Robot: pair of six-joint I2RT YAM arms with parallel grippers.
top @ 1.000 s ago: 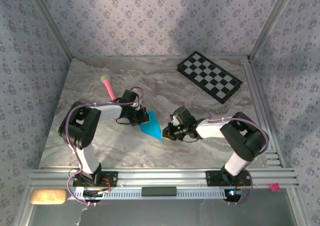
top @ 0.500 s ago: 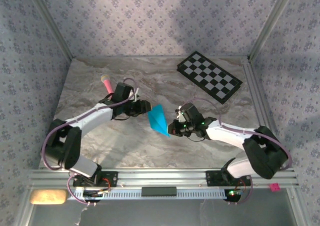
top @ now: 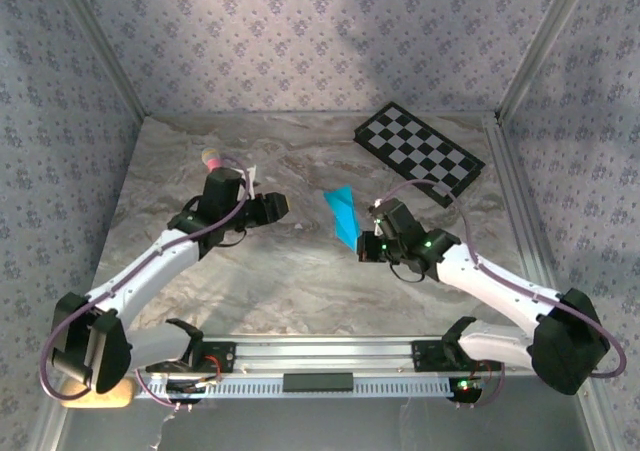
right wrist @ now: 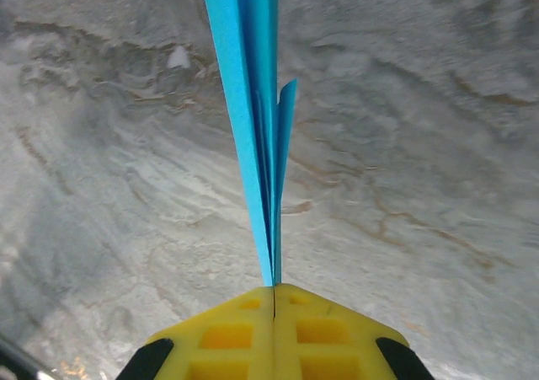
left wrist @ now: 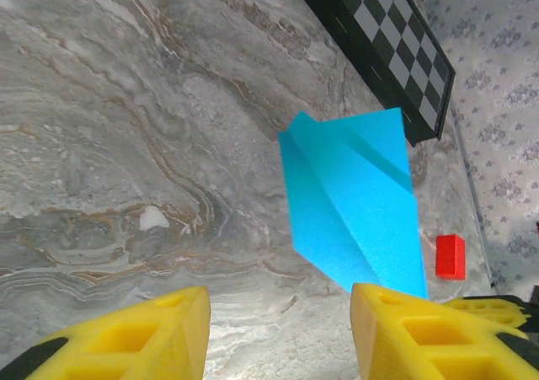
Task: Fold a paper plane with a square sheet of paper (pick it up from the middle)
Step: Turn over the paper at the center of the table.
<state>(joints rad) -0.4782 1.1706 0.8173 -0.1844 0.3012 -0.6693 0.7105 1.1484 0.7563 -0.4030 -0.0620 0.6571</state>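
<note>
Two grippers: the left gripper and the right gripper. One paper plane, cyan-blue, at the right gripper's fingertips and ahead of the left gripper. One checkered board, well beyond the right gripper. One pink stick, just behind the left gripper's wrist. One small red block, ahead and to the right of the left gripper.

A robot lab booth: aluminium rails, patterned wall panels, marble-print table and checkered board.
</note>
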